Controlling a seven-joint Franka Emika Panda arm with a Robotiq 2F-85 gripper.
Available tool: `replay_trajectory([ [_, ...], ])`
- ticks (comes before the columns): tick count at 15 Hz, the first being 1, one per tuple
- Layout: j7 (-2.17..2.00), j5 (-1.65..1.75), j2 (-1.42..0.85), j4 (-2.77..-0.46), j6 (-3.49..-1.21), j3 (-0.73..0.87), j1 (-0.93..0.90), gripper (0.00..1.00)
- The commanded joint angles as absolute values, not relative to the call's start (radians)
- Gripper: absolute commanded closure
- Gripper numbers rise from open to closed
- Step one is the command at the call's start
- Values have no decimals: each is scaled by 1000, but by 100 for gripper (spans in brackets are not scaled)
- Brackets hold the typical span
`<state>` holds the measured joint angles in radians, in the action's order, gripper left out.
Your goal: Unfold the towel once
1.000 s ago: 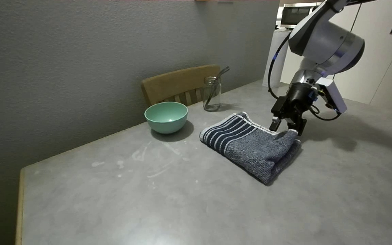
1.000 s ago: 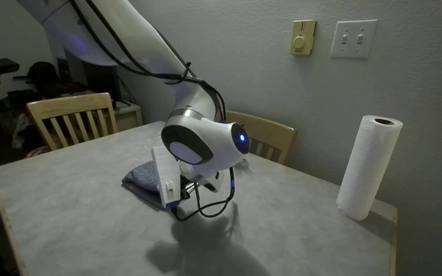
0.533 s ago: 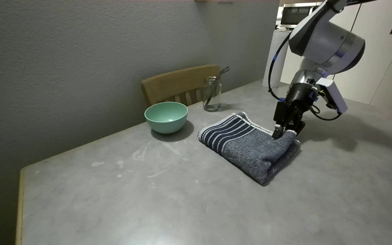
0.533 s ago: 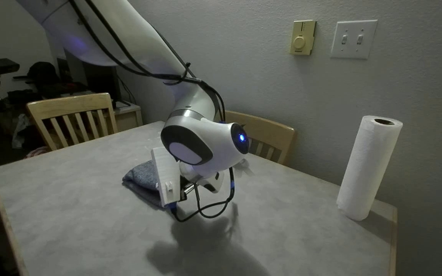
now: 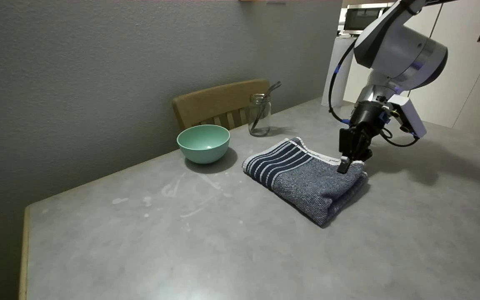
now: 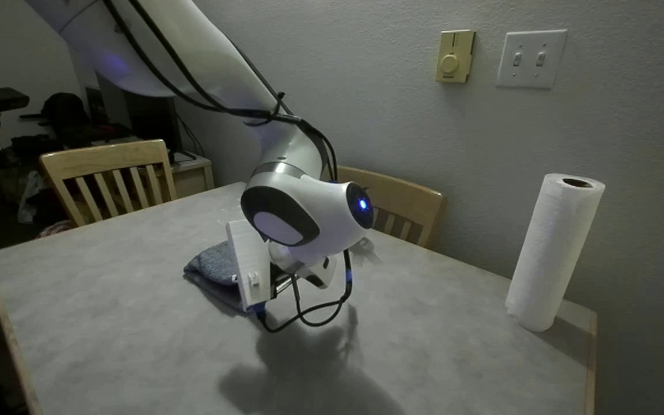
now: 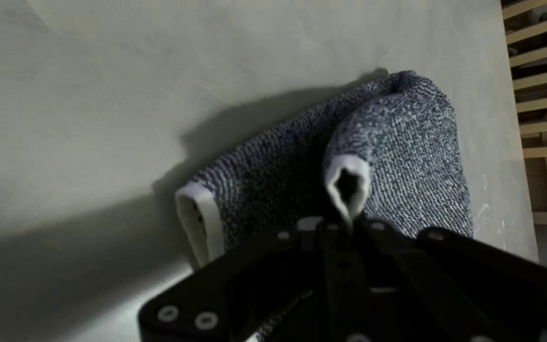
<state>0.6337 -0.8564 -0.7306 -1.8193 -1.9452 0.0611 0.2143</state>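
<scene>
Drawn together over the last second, the jaws of the gripper (image 7: 348, 227) clamp a pale hem (image 7: 352, 162) of the towel (image 5: 302, 177), folded on the table (image 5: 173, 241), its upper flap (image 7: 413, 156) best lifted clear of the layer beneath (image 7: 273, 185) before swinging over

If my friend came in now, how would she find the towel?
Find the grey table, then the black robot gripper above it. The towel is the folded cloth pinched there. Its white stripes set it apart from the plain green bowl and clear jar.
</scene>
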Motion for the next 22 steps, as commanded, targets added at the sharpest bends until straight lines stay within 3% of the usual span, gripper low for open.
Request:
replay_trajectory([
  [1, 609, -805, -630, -1910, -1986, 55, 195, 99],
  [11, 654, -718, -514, -1966, -1981, 10, 167, 99],
  [22, 677, -317, -532, -1917, -2032, -58, 95, 99],
])
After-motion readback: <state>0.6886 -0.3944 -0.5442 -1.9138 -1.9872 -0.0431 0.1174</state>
